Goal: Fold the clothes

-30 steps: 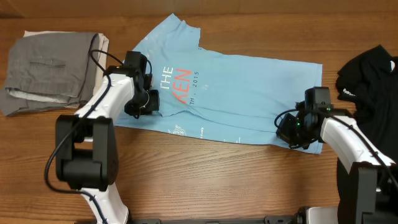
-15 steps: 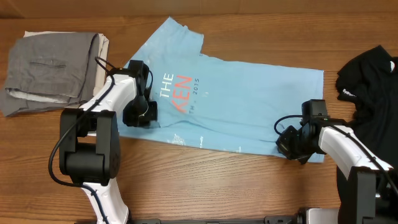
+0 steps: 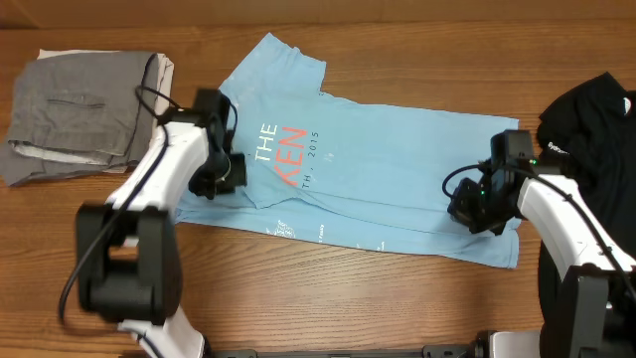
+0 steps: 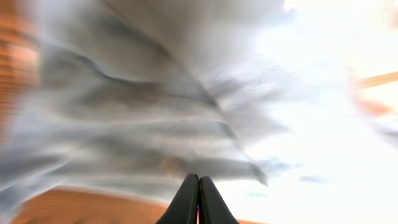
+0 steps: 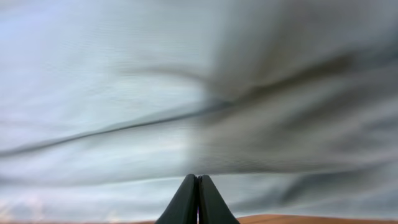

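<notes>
The clothes, a light blue T-shirt (image 3: pixel 397 159) with white and orange-red lettering, lie lengthwise across the table, and a long fold runs near the front edge. My left gripper (image 3: pixel 221 177) is at the shirt's left edge beside the lettering, shut but empty above the cloth. My right gripper (image 3: pixel 469 211) is at the hem end on the right, also shut but empty above the cloth. In the left wrist view the closed fingertips (image 4: pixel 198 177) are above blurred, creased shirt fabric (image 4: pixel 155 106). In the right wrist view the closed tips (image 5: pixel 198 177) sit at the fabric's (image 5: pixel 186 93) edge, with wood just below.
Folded grey trousers (image 3: pixel 79 109) lie at the back left. A black garment (image 3: pixel 591 119) is heaped at the right edge, close to the right arm. Bare wooden table (image 3: pixel 328 298) runs along the front, between the two arm bases.
Both grippers dipped toward the front edge, then came back a little. The shirt slid toward the front with them, and a wider strip now shows below the fold.
</notes>
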### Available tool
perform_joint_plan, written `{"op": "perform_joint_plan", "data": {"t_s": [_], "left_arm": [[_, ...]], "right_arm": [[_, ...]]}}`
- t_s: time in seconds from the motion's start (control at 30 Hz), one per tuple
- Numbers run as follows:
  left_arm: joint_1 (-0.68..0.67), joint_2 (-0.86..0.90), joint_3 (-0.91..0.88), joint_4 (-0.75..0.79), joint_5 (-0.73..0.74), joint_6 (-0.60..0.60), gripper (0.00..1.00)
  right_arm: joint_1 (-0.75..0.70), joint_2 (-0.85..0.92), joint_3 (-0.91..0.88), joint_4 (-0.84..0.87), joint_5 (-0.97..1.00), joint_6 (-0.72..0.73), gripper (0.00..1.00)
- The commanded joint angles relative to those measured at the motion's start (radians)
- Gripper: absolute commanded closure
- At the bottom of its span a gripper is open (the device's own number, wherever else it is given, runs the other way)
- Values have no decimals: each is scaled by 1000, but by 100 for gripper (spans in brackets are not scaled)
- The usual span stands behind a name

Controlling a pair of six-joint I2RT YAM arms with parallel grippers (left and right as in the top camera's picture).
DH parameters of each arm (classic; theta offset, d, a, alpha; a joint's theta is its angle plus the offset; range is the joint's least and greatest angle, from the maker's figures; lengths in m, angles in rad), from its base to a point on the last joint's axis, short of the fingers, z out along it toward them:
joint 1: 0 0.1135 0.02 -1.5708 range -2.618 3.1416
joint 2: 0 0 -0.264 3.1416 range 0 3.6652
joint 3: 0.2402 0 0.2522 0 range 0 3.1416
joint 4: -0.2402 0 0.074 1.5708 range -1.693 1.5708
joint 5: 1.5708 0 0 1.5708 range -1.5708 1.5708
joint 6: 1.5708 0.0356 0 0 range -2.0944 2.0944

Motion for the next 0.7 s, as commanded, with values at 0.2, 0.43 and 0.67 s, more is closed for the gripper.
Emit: {"op": "perform_joint_plan", "data": {"t_s": [0.2, 0.43, 0.67], "left_arm": [[100, -420, 135, 32, 7, -133, 86], [232, -431, 132, -23, -50, -91, 11], [245, -410, 131, -56, -49, -91, 0]], "right_arm": [[364, 2, 73, 84, -23, -187, 91], [589, 2, 73, 222, -46, -183, 65], [792, 36, 72, 303, 67, -265, 91]]}}
